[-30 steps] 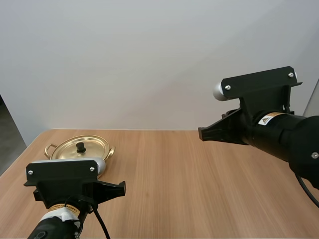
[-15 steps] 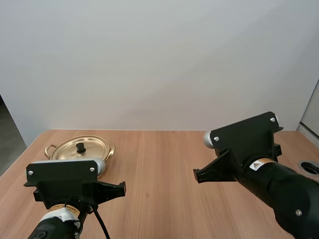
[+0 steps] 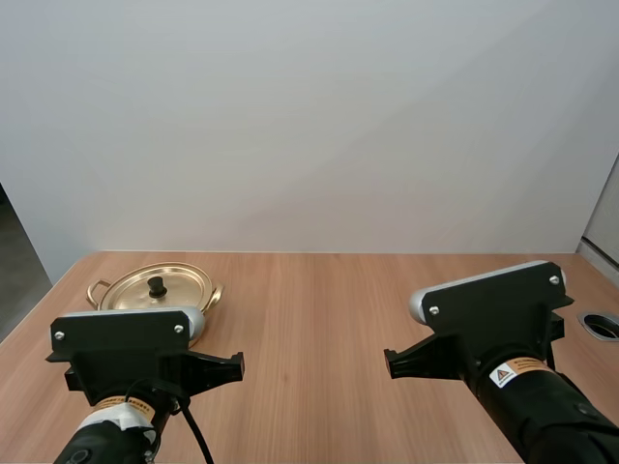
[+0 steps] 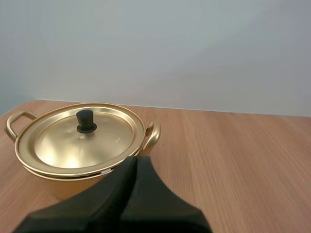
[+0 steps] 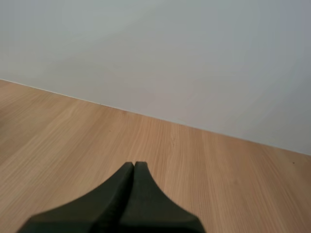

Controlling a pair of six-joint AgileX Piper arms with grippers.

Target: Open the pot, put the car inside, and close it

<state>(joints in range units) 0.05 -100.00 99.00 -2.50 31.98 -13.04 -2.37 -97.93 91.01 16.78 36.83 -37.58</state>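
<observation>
My left gripper (image 4: pixel 136 159) is closed. Its two black fingers lie pressed together as one dark wedge and hold nothing. The tip points at the pot (image 4: pixel 51 187), which stands just ahead of it. In the left wrist view the tip overlaps the pot's near rim, and I cannot tell whether the two touch. The lid (image 4: pixel 80 143) sits flat on the pot and closes it. Its black knob (image 4: pixel 85 121) stands upright at the centre, beyond the fingertips and a little to my left. One gold side handle (image 4: pixel 152 137) juts out close to the line of the fingertips. The other handle (image 4: pixel 13 121) is on the opposite side of the pot.

My right gripper (image 5: pixel 134 165) is likewise closed into a single wedge and is empty. It points across bare wood of the table (image 5: pixel 218 184) toward the table's far edge, where a pale wall (image 5: pixel 194 58) rises.

In the high view the pot stands at the far left corner of the table, directly ahead of my left arm (image 3: pixel 121 353) and partly hidden behind it. My right arm (image 3: pixel 522 387) is low over the right half of the table, well apart from the pot, with open wood between them. A round opening (image 3: pixel 602 325) is set into the table near its right edge, just beside my right arm.
</observation>
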